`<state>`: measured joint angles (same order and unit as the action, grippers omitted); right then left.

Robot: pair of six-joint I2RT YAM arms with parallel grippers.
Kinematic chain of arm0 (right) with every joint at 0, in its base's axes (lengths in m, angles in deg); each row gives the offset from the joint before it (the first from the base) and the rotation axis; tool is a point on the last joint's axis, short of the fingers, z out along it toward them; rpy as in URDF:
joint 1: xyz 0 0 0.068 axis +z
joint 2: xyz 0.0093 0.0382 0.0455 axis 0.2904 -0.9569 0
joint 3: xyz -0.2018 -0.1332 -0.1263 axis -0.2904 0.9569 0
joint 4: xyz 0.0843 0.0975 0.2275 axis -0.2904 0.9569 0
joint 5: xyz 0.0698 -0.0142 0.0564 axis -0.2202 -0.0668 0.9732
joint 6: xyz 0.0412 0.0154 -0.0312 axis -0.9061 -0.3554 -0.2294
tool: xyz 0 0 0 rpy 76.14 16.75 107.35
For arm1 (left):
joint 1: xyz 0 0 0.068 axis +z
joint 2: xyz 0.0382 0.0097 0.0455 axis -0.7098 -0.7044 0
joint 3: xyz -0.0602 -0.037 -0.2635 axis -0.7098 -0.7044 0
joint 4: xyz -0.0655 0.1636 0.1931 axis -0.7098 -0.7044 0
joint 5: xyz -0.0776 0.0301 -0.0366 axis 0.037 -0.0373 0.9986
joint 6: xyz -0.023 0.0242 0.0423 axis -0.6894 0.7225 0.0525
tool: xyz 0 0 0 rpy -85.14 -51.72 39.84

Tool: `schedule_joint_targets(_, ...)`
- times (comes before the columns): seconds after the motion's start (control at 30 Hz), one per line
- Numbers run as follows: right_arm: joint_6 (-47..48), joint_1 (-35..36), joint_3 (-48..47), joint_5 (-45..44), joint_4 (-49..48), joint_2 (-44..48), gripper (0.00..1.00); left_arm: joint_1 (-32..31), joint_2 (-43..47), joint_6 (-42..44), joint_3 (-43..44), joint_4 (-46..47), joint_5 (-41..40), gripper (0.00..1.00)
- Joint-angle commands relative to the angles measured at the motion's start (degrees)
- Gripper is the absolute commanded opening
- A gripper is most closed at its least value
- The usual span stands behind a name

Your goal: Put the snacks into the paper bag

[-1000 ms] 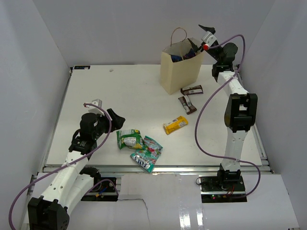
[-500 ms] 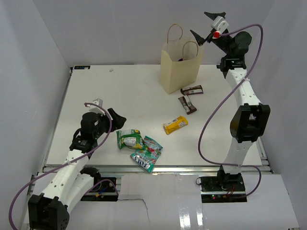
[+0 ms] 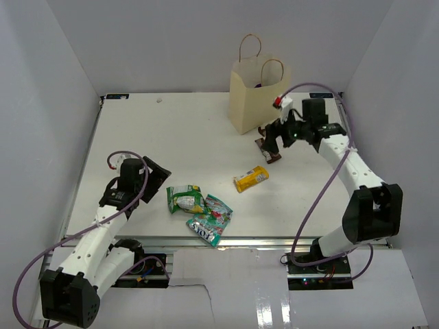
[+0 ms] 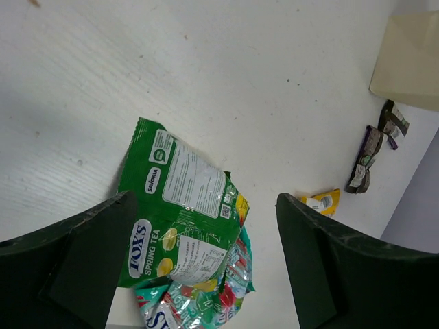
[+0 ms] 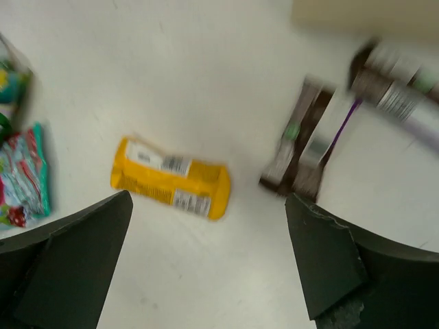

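Now centre the wide, empty right pincer (image 5: 207, 199) over the yellow bar; close across its width.

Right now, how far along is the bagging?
Done: a purple item shows inside the paper bag. In hand: nothing; the right gripper is open above the two dark bars, the left gripper open over the green pouch. Left: those three, the yellow bar and the teal pouch.
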<state>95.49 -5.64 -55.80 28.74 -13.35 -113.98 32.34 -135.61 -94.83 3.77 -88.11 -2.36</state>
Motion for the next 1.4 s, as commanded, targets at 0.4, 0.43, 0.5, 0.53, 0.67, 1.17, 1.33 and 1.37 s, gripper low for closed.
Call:
schedule_joint_targets(0.4, -24.92, 8.44, 7.10, -24.93, -1.06, -15.25, 0.97, -0.04, -9.94, -21.69, 10.21, -29.02, 1.03, 0.98)
schedule_joint_targets(0.43, -25.10, 8.44, 7.09, -22.62, -0.87, -15.25, 0.97, -0.04, -9.50, -21.69, 10.47, -30.59, 0.59, 0.98)
schedule_joint_targets(0.5, -26.77, 8.53, 8.14, -13.61, -0.79, -14.99, 0.98, -0.12, -8.54, -21.60, 10.38, -31.22, 0.32, 0.98)
schedule_joint_targets(0.53, -27.46, 8.53, 9.02, -11.46, -1.57, -14.38, 0.98, -0.12, -7.31, -21.86, 9.77, -31.66, 0.41, 0.98)
schedule_joint_targets(0.67, -40.25, 9.41, 12.44, -11.33, -2.36, -12.36, 0.98, -0.04, -5.20, -23.62, 8.10, -31.75, 2.34, 0.98)
schedule_joint_targets(1.17, -46.72, 19.16, 18.61, -40.52, -8.17, -16.47, 0.99, -0.12, -4.49, -25.12, 5.90, -30.00, 3.40, 0.98)
schedule_joint_targets(1.33, -43.91, 19.08, 18.78, -40.18, -9.83, -17.01, 0.75, -0.04, -3.00, -21.18, 4.15, -24.48, 6.73, 0.97)
schedule_joint_targets(1.37, -42.60, 18.99, 19.04, -39.31, -10.36, -16.66, 0.65, -0.12, -2.56, -20.64, 3.88, -23.76, 7.17, 0.97)
